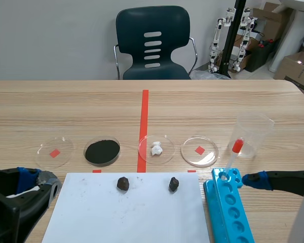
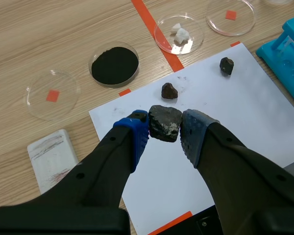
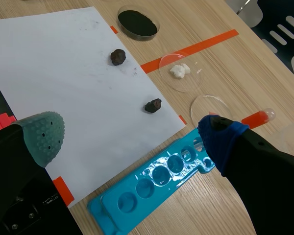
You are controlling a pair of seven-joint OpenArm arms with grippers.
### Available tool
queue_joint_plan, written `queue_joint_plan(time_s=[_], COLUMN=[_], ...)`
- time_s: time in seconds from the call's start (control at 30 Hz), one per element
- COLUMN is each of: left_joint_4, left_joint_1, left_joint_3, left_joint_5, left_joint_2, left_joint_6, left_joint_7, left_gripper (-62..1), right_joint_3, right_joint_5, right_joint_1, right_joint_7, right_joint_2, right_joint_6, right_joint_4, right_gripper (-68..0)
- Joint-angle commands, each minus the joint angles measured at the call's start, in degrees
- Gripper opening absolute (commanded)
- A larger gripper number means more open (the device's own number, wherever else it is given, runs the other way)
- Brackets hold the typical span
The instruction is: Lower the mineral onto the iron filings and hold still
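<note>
Left wrist view shows the left gripper (image 2: pixel 164 133) pinching the mineral (image 2: pixel 164 122), a dark, rough chunk, pressed between its blue pad and its grey pad (image 2: pixel 195 131). The fingers stand only as far apart as the chunk is wide. It hangs over the white paper (image 2: pixel 235 127), near a smaller stone (image 2: pixel 169 91). The dish of iron filings (image 2: pixel 114 64) lies ahead, off the paper and apart from the mineral. The right gripper (image 3: pixel 130 134) has its fingers spread wide, holding nothing, above the paper's edge and the blue rack (image 3: pixel 157 181).
</note>
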Motion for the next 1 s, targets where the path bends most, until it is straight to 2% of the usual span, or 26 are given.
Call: queue_joint_plan(time_s=[0.0,0.1,0.97], left_joint_4=[0.81,0.81,0.81], left_joint_1=[-0.15,-0.15,-0.28], left_joint_3=[-0.15,-0.15,-0.15], left_joint_5=[-0.2,-0.2,-0.17], left_joint_2=[0.09,0.09,0.09], left_joint_6=[0.31,0.31,0.31], left_joint_7=[-0.81,-0.81,-0.74], left_gripper=[-46.5,-49.4,-49.4], right_joint_3=[0.2,0.2,0.2], right_joint_5=[0.57,0.57,0.57], right_joint_1=[0.02,0.02,0.02], right_joint_7=[0.85,0.85,0.85], right_joint_2=[-0.02,-0.02,-0.02], right_joint_6=[-0.28,-0.28,-0.28], right_joint_4=[1.53,1.53,1.53], right_gripper=[-10.6,-10.6,-10.6])
